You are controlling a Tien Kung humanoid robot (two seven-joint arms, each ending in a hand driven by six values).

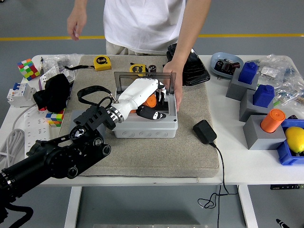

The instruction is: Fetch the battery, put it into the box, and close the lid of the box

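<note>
From the head view, the left robot hand (pixel 145 97) reaches in from the lower left and sits over the open top of the grey box (pixel 145 126), its white shell filling most of the opening and its fingers clenched around the orange battery (pixel 150 101), which shows just at the palm's right side, above the box's inside. Behind the robot hand the box's clear lid (pixel 124 78) stands upright along the far edge. To the right of the robot hand, a person's hand (pixel 173 78) holds the lid's right end and lies down along the box's right wall, so there is little room left on that side. The box rests on a tan mat (pixel 156 156) that covers the middle of the white surface (pixel 247 166); in front of the box the mat is bare down to the near edge. Right of the box, near its front corner, a black power adapter (pixel 204 131) lies on the mat's edge with its cord running toward the surface's near edge. Well left of the robot hand are a black pouch (pixel 54 92) and a colour cube (pixel 27 69) near the left edge. Behind the lid a yellow tape measure (pixel 101 62) lies on the mat's far strip. Far to the right, blue and grey blocks (pixel 256 102) crowd the right edge.
</note>
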